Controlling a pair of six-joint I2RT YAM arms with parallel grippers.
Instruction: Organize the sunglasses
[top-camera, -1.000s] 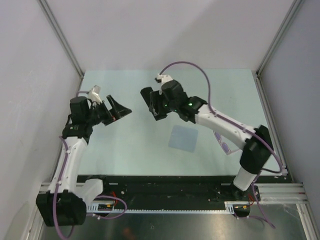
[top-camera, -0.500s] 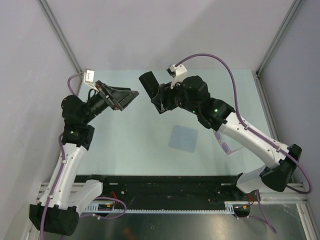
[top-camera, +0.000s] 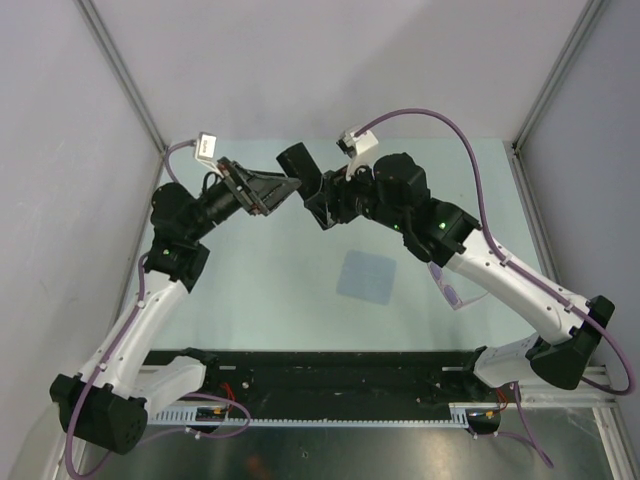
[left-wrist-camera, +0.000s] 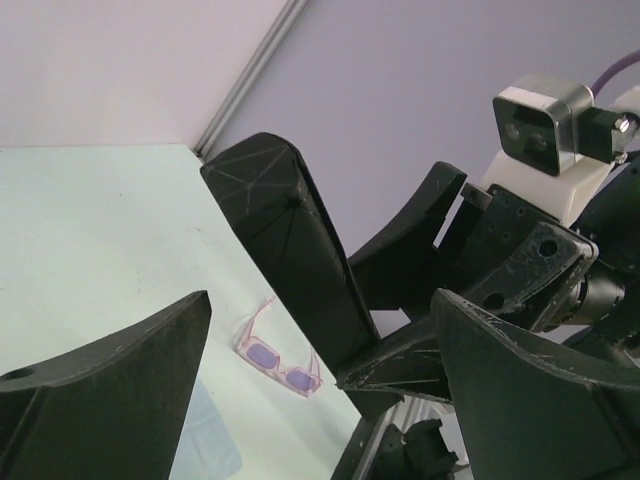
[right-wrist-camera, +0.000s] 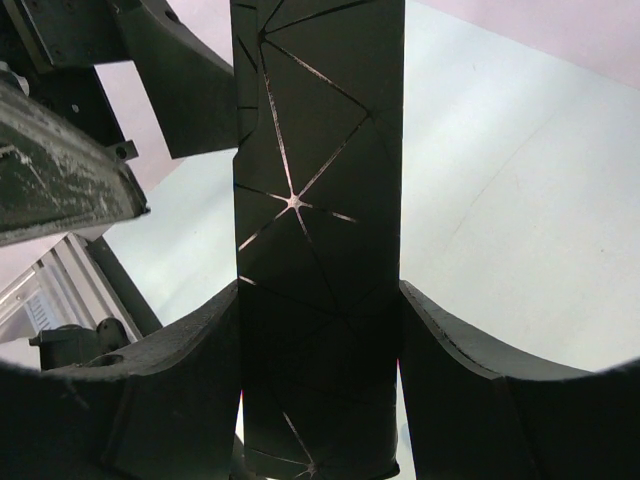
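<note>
The right hand (top-camera: 320, 203), clenched on the black case (right-wrist-camera: 320, 200), has raised it as the left hand (top-camera: 265, 188), spread wide, has swung up to its free end, probably to open it, while the sunglasses (left-wrist-camera: 278, 360) lie below and behind the right hand on the pale table (top-camera: 260, 290) near a blue cloth (top-camera: 365, 276), grey walls (top-camera: 350, 60) beyond.

Matt black case (right-wrist-camera: 318, 200) with pale creases; sunglasses (left-wrist-camera: 280, 362) look translucent plastic.

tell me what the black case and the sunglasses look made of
The case: probably stiff faux leather or plastic, matte black, with pale crease lines dividing flat facets. The sunglasses: likely plastic, a thin pale pink frame with see-through purple lenses.
</note>
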